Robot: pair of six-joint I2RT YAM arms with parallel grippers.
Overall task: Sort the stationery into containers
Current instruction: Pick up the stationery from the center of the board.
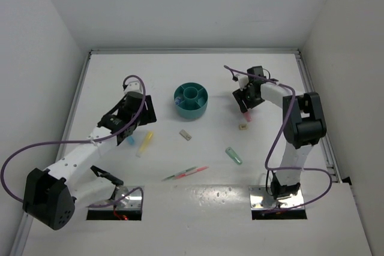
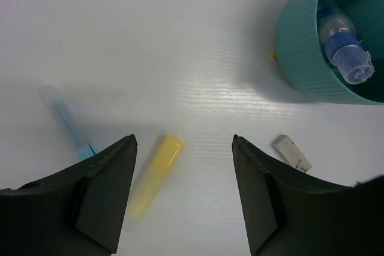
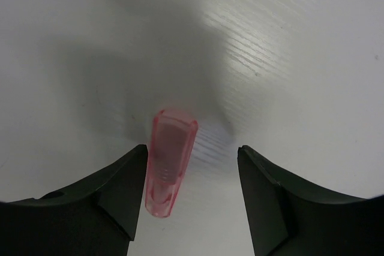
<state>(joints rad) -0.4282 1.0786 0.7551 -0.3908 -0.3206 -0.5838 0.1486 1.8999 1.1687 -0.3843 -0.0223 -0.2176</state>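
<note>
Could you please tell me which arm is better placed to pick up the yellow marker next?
Left, probably: the left tool hangs open over the yellow marker, which lies between its fingers. The right tool is open over the pink marker, on the other side of the teal bowl.

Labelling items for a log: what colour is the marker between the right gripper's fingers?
The marker is translucent pink; the right wrist view shows it best.
</note>
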